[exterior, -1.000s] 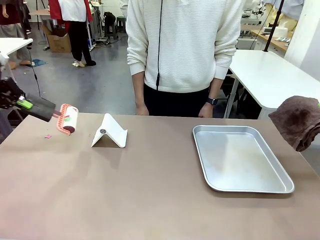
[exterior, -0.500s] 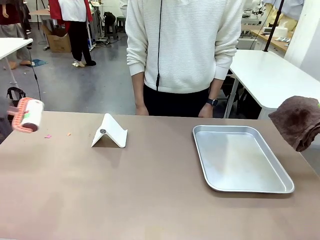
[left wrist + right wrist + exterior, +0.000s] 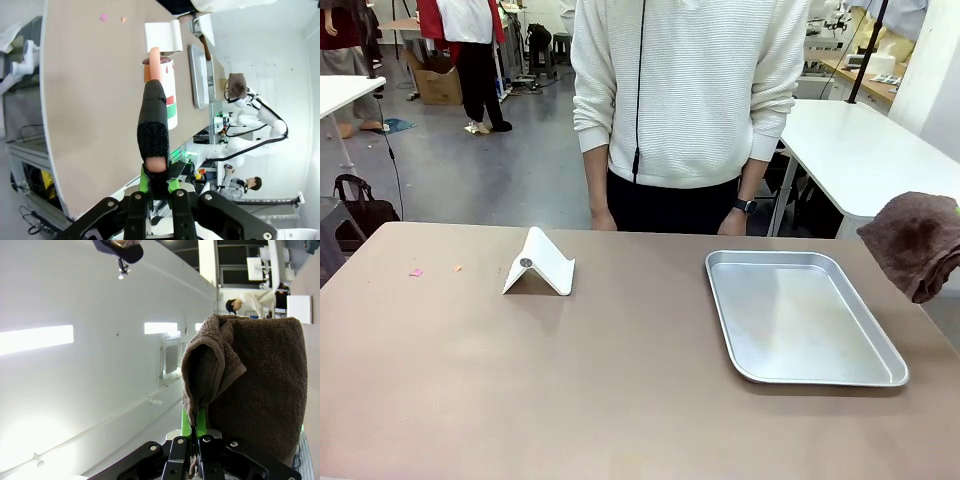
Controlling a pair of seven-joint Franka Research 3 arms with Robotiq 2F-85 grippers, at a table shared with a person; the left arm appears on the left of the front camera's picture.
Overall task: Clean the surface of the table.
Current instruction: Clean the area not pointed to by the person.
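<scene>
Clamping the black handle [image 3: 152, 120] of a lint roller [image 3: 169, 95] in the left gripper [image 3: 158, 184]; pinching a fold of brown towel [image 3: 250, 385] tight in the right gripper [image 3: 193, 429], beyond the right edge of the table [image 3: 620, 390]. Probably not finished: left to pick up, a pink scrap [image 3: 416, 271] and an orange scrap [image 3: 458, 268] near its far left corner.

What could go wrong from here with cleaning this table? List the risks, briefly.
1. A pink scrap and an orange scrap lie on the brownish-tan table, while the left claw holds the black-handled white lint roller away from them; they may get missed.
2. The white folded stand sits close to those scraps; a roller pass could knock it.
3. The brown towel pinched in the right claw hangs beside the silver metal tray; wiping might snag its rim.
</scene>
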